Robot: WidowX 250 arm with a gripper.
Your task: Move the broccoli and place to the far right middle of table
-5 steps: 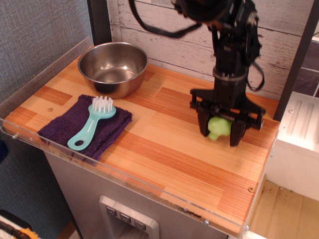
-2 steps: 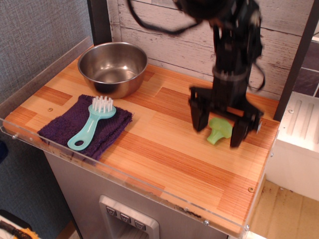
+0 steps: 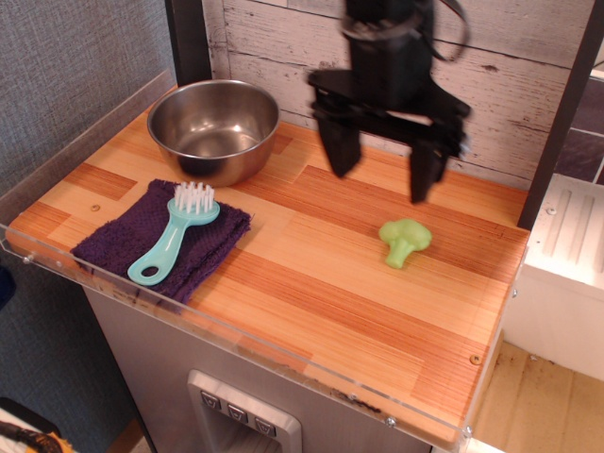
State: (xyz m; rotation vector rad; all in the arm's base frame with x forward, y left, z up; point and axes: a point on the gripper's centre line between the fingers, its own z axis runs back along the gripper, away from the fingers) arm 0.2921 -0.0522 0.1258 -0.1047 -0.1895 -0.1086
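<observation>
on the table (image 3: 311, 283) lay the broccoli (image 3: 404, 240), likely light, stiff plastic; best pinched across its head. gripper (image 3: 385, 160) hung open above.

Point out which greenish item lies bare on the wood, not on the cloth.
The broccoli, light green, lies directly on the table at the right. The teal brush rests on the purple cloth.

Black arm with looping black cable and a broad, two-fingered hand (image 3: 385, 162).
</observation>
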